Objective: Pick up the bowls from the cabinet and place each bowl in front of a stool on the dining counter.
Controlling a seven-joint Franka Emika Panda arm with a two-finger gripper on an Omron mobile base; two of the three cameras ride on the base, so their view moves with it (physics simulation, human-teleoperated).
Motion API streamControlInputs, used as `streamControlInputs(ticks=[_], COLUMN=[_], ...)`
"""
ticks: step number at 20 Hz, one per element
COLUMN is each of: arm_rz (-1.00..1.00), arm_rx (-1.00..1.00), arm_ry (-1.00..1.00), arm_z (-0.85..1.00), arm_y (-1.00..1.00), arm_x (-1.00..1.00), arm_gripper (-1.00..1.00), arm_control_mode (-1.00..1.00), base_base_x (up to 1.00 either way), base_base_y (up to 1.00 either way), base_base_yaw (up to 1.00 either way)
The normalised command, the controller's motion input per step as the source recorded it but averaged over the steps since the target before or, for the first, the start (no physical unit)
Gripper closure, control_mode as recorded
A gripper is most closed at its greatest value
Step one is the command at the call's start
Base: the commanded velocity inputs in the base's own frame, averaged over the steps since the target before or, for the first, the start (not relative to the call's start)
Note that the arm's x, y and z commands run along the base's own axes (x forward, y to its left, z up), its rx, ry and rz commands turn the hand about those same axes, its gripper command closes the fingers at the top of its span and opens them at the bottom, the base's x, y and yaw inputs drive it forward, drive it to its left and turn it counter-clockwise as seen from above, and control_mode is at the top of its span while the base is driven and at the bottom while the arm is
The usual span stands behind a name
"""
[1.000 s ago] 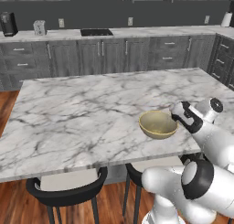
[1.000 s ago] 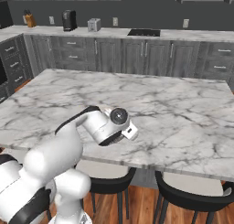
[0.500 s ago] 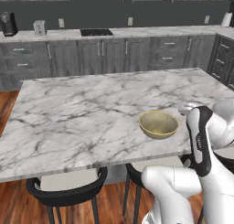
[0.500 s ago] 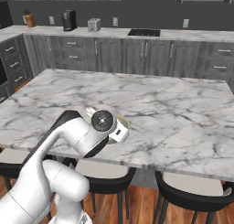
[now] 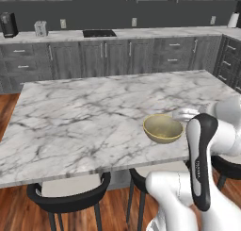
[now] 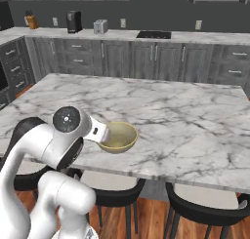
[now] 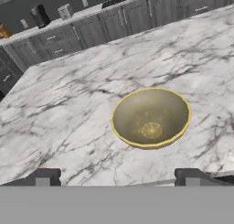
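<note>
Gripper (image 7: 116,178) open, jaws wide apart and empty, poised just short of the yellow bowl (image 7: 151,117). Bowl upright on the dining counter (image 5: 84,117), near its front edge, above a black stool (image 6: 117,191).

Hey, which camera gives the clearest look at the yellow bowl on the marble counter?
The hand view: it looks straight down into the yellow bowl, with the whole rim and inside unobstructed. The left base view shows the bowl complete but smaller, from the side, near the counter's front edge. In the right base view the arm hides the bowl's left rim.
</note>
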Motion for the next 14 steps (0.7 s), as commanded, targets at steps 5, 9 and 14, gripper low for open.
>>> streamControlInputs(ticks=[5,9,14], arm_rz=[0.11,0.03,0.0], arm_rx=[-0.17,-0.04,0.0], arm_ry=[0.22,0.03,0.0], arm_z=[0.28,0.02,0.0], arm_y=[0.08,0.0,0.0], arm_x=[-0.11,-0.02,0.0], arm_gripper=[-1.0,-1.0,-1.0], arm_control_mode=[-1.0,1.0,1.0], base_base_x=[0.0,-0.19,-0.39], base_base_y=[0.0,-0.08,-0.55], base_base_yaw=[0.0,0.09,0.04])
